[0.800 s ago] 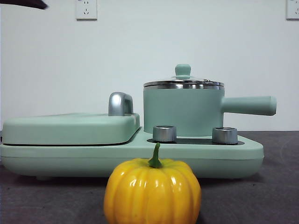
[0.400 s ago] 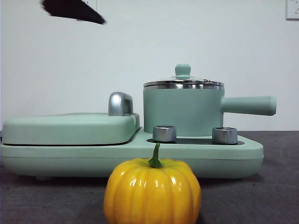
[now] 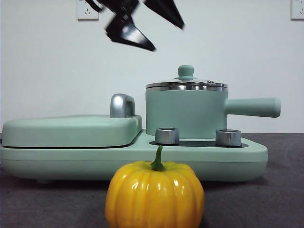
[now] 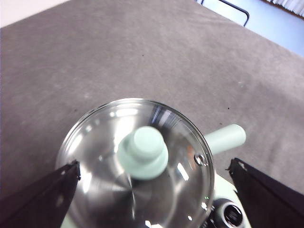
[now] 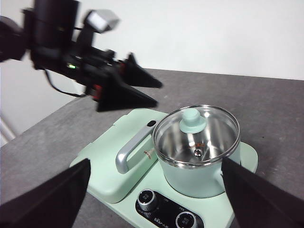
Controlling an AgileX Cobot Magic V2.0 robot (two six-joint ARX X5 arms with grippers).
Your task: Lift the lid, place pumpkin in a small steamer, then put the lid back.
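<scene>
The left gripper [image 3: 161, 28] has its two black jaws spread wide apart with nothing between them; it hangs in the air above and a little to the side of the lid [image 3: 186, 83], touching nothing. In the left wrist view the jaws flank the lid's mint-green knob [image 4: 143, 151], which sits well below them. The right wrist view shows the same gripper [image 5: 147, 93] as two black wedges pointing toward the pot from beyond the griddle side of the cooker.

The right gripper [image 5: 152, 199] also has its jaws wide open and empty, held back from the cooker and looking down on it from the control-knob side.

The lid, clear glass with a steel rim, sits closed on the small steamer [image 3: 186, 113], whose straight handle [image 3: 252, 107] sticks out sideways. The steamer stands on the mint-green cooker base [image 3: 237, 159], behind two silver control knobs [image 3: 167, 136]. Beside it on the same base lies the flat griddle cover [image 3: 71, 130] with its chrome handle [image 3: 121, 105], shut.

The pumpkin [image 3: 155, 194], glossy yellow-orange with a curved green stem [image 3: 158, 159], rests on the dark grey table [image 3: 275, 199] in front of the cooker, apart from it and nearest the front camera. A white wall with a socket [image 3: 87, 9] stands behind.
</scene>
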